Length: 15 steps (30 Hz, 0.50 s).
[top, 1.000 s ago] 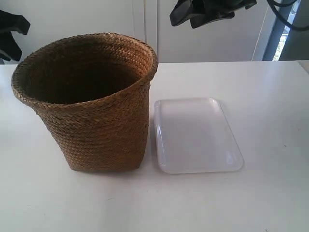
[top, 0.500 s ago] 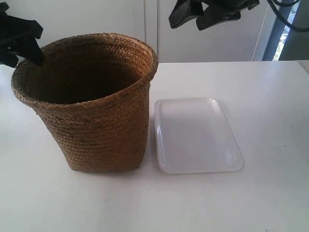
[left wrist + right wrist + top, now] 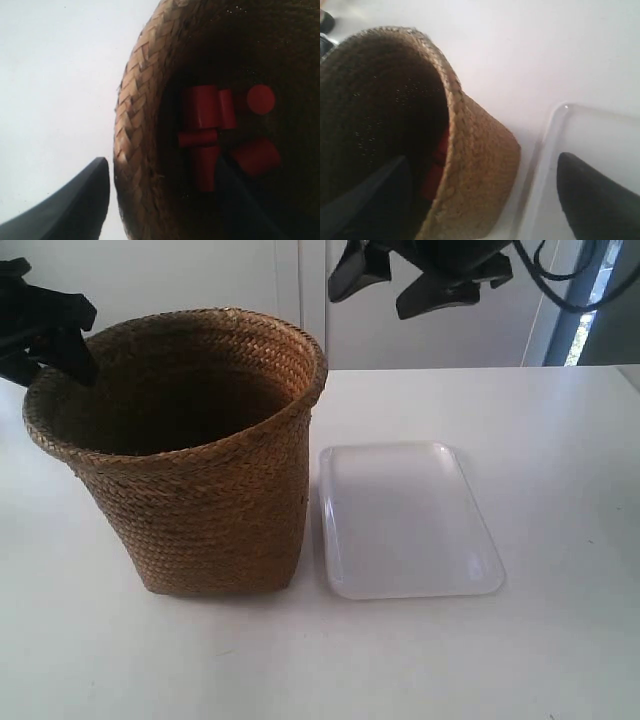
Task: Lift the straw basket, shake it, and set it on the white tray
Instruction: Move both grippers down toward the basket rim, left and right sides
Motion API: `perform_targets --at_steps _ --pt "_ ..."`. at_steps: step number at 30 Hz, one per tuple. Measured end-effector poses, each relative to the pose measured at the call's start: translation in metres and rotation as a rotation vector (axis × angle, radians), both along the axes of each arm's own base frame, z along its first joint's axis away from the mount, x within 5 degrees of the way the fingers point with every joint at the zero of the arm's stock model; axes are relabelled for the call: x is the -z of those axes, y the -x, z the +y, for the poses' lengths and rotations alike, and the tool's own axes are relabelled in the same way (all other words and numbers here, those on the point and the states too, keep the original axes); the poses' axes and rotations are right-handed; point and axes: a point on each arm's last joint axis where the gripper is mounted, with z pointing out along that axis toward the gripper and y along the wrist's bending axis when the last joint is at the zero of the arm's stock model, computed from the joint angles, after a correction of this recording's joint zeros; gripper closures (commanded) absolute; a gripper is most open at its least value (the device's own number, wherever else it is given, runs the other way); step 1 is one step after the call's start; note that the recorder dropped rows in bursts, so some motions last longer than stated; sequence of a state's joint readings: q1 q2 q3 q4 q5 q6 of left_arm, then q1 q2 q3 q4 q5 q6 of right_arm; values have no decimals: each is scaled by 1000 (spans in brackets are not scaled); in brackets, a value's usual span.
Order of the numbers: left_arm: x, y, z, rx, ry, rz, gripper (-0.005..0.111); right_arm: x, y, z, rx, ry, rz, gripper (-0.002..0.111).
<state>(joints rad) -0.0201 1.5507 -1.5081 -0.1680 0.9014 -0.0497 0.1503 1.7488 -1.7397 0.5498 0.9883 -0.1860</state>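
Note:
The straw basket (image 3: 200, 490) stands upright on the white table, to the left of the white tray (image 3: 405, 520), which lies flat and bare. My left gripper (image 3: 50, 365) is open at the basket's far-left rim. In the left wrist view the gripper (image 3: 160, 165) straddles the braided rim (image 3: 132, 150), one finger outside and one inside, and no contact shows. My right gripper (image 3: 375, 295) hangs open near the basket's right rim. In the right wrist view it (image 3: 482, 160) spans the basket wall (image 3: 480, 175), with one finger over the tray (image 3: 600, 135).
Several red cylinders (image 3: 205, 130) lie at the bottom of the basket, and a bit of red (image 3: 437, 170) also shows in the right wrist view. White table (image 3: 560, 440) stretches around the tray. A white wall rises behind the table.
My left gripper has come in from the left edge to the basket's rim. The right gripper has shifted left and slightly down. Basket and tray have not moved.

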Motion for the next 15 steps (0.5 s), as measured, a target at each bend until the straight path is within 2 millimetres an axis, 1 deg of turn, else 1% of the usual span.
perform_targets --at_steps 4,10,15 --pt "0 0 0 0 0 0 42 5 -5 7 -7 -92 31 34" --pt "0 0 0 0 0 0 42 27 -14 19 -38 -99 102 34" --pt "0 0 0 0 0 0 42 34 -16 33 -66 -89 118 34"
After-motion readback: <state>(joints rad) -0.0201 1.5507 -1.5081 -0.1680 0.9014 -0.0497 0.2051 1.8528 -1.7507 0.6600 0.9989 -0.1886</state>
